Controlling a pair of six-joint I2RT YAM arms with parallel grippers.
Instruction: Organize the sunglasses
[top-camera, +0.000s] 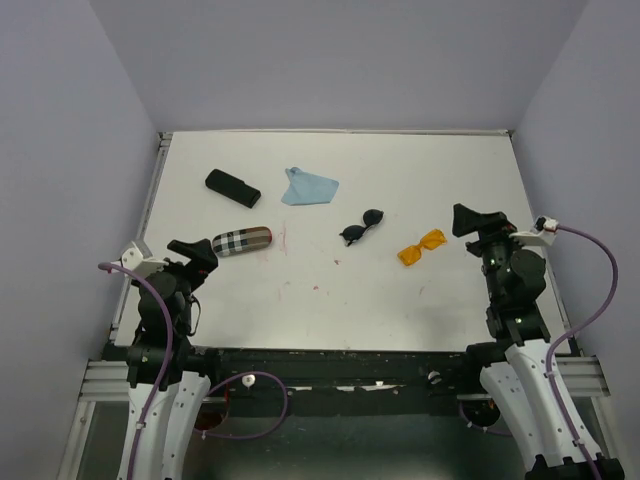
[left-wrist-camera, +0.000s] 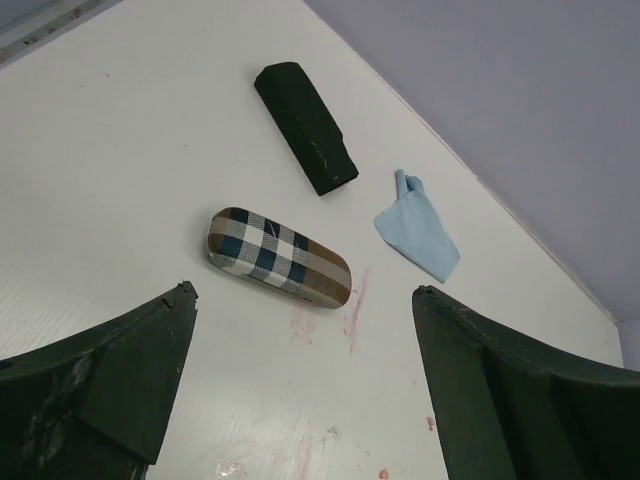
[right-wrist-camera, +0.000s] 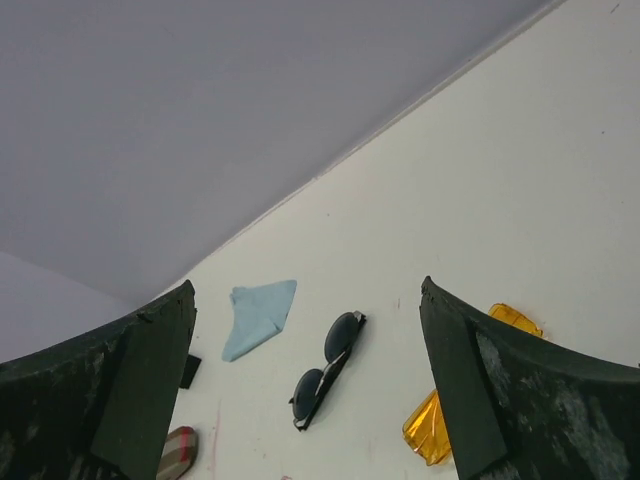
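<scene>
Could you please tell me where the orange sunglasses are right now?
In the top view, the orange sunglasses lie on the right half of the table, just right of the black sunglasses.

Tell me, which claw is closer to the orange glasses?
Right. The right claw is just to the right of the orange glasses and slightly beyond them. The left claw is far off to their left, next to the plaid case.
</scene>
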